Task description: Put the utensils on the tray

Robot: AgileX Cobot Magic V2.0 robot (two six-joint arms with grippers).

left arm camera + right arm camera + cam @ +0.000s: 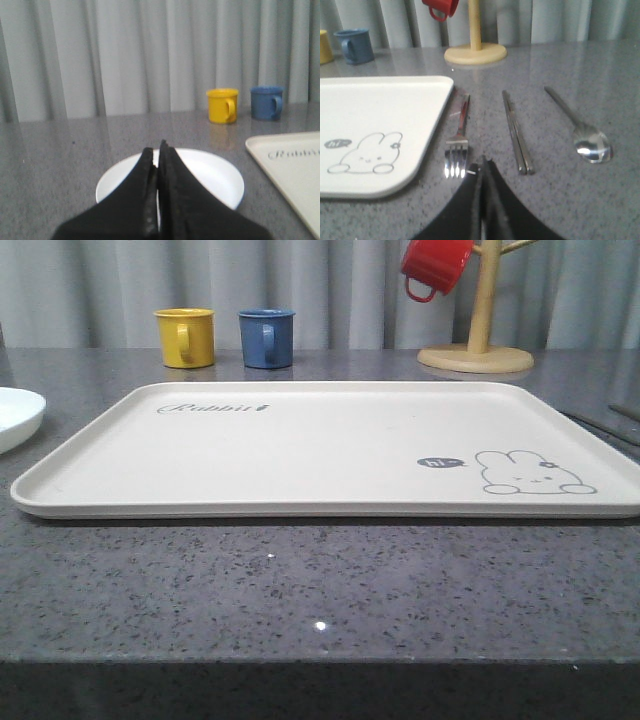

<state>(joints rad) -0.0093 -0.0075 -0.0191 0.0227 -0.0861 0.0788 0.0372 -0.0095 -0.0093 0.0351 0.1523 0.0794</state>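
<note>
Right now I see both hands clenched with nothing in them: the left hand (159,150) has its black fingers pressed flat together, tips tapering to a wedge above the near rim of the plate (215,172), and I cannot tell whether they touch it. The right hand (483,162) is shut the same way, its tips just beside the fork's (458,145) tines, low over the desk (320,580). The plate is round, shallow, glossy white, and sits on the desk left of the tray (300,450). The tray is a large matte cream rectangle with rounded corners and a low raised rim, bearing a script word and a line-drawn rabbit; nothing lies on it. To its right, on the speckled grey stone-look desk, the shiny metal fork, the flat chopsticks (516,132) and the spoon (580,130) lie side by side, apart from one another, the fork nearest the tray. Both hands point forward toward the curtain, roughly level.
</note>
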